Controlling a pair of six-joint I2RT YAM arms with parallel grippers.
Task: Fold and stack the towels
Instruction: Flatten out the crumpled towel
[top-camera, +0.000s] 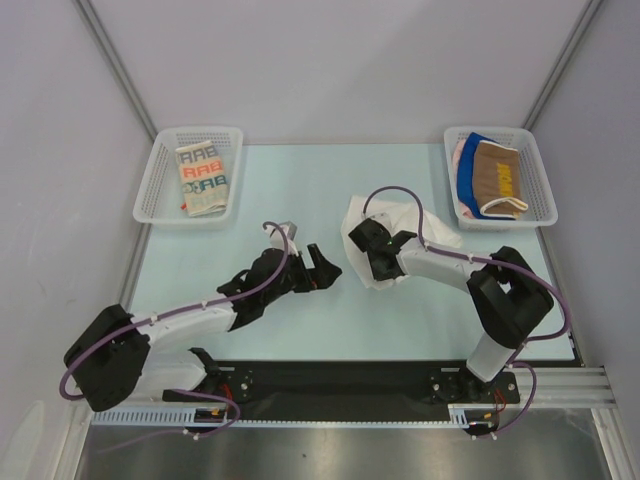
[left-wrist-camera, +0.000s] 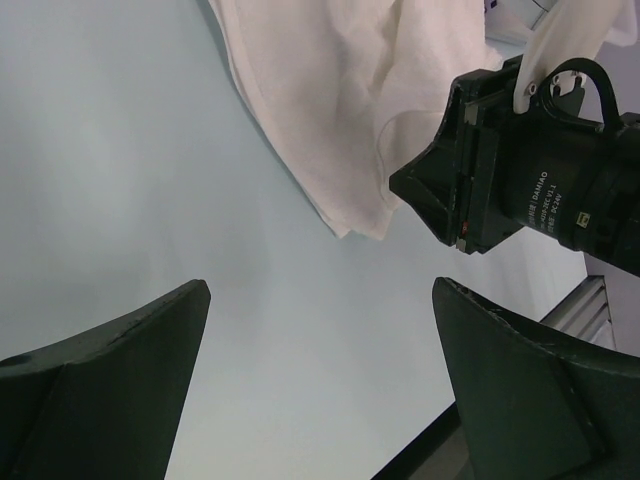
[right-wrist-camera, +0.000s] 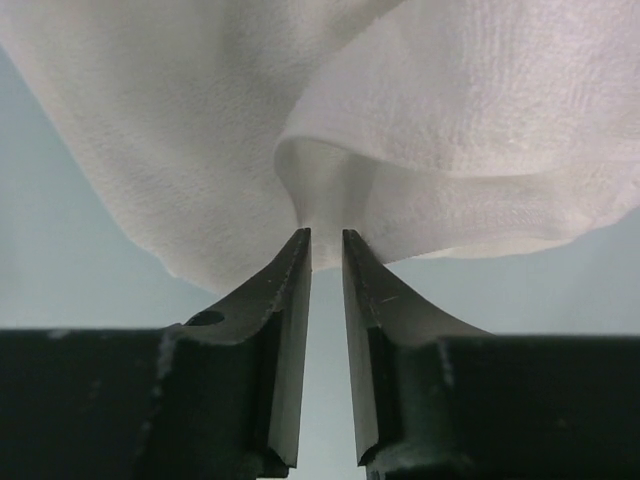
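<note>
The white towel (right-wrist-camera: 450, 130) has a fold right at the tips of the right gripper (right-wrist-camera: 325, 232). Its fingers sit a little apart, and I cannot tell if they pinch the cloth. The left gripper (left-wrist-camera: 320, 290), just left of that towel, is wide apart and holds nothing. The towel lies crumpled, not folded yet. Far left of it, a lettered towel (top-camera: 203, 178) rests folded in the left basket (top-camera: 150, 195). To its right, other towels (top-camera: 497, 175) sit in the right basket (top-camera: 537, 170).

From seven o'clock the left arm (top-camera: 180, 322) lies low, stretched toward the middle, and the left gripper (top-camera: 320, 268) gapes wide. The right arm (top-camera: 440, 262) rises at five o'clock, bends, and reaches toward ten; the right gripper (right-wrist-camera: 325, 235) shows jaws a narrow slit apart.
</note>
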